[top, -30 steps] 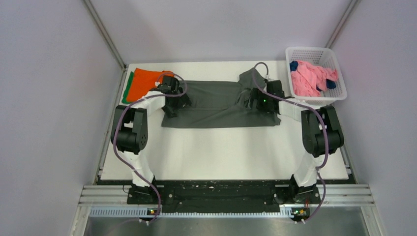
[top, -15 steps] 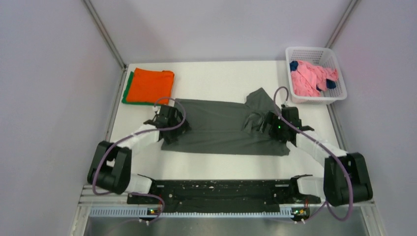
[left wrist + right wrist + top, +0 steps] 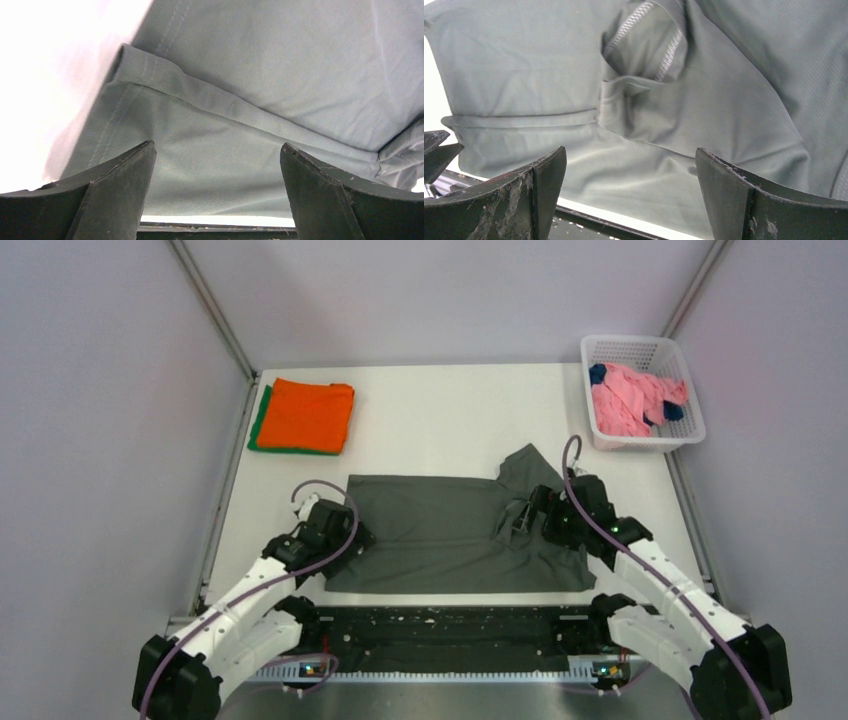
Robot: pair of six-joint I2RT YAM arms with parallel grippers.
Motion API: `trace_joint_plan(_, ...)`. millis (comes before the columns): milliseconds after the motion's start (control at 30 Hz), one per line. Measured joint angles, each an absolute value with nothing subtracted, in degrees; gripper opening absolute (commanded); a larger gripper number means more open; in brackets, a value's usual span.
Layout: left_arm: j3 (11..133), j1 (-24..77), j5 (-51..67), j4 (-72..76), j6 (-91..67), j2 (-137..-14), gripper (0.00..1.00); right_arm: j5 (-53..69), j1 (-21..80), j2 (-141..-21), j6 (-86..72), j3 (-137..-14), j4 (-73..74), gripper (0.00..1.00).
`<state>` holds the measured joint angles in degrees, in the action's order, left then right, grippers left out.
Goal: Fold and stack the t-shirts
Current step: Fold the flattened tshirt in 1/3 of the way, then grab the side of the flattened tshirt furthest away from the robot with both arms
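Grey tee: the olive-grey t-shirt [image 3: 440, 530] lies spread across the near middle of the desk [image 3: 440, 430], probably so both arms can reach it.
Left gripper [image 3: 216, 145]: jaws wide apart, nothing between them, low over the shirt's left hem fold.
Right gripper [image 3: 630, 150]: jaws apart too, over bunched cloth at the right sleeve.
Why there: one arm at each side looks like the setup for a two-handed fold.
Stack: the orange tee [image 3: 305, 412] sits on the green tee [image 3: 257, 425], far left.
Waiting: the pink tee [image 3: 625, 400] and navy tee [image 3: 598, 373] lie in the basket [image 3: 600, 345], far right.
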<state>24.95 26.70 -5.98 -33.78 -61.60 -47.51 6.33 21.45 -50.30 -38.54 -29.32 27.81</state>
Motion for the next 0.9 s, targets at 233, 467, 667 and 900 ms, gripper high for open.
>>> trace_joint_plan(233, 33.2, 26.4, -14.6, -35.9, -59.4, -52.0, 0.99, 5.3, 27.0, -61.3, -38.1, -32.3, 22.4, 0.99)
trace_joint_plan(467, 40.9, 20.9, -16.0, -33.5, -55.1, -65.6, 0.99, 5.3, 28.0, -72.7, -38.2, -33.8, 14.8, 0.99)
trace_joint_plan(667, 46.1, 14.5, -13.7, -29.8, -51.4, -75.1, 0.99, 5.7, 28.4, -85.5, -38.6, -42.5, 7.1, 0.99)
trace_joint_plan(900, 52.9, 10.0, -12.2, -28.4, -48.3, -84.1, 0.98, 1.6, 28.9, -91.8, -36.4, -52.1, 6.9, 0.99)
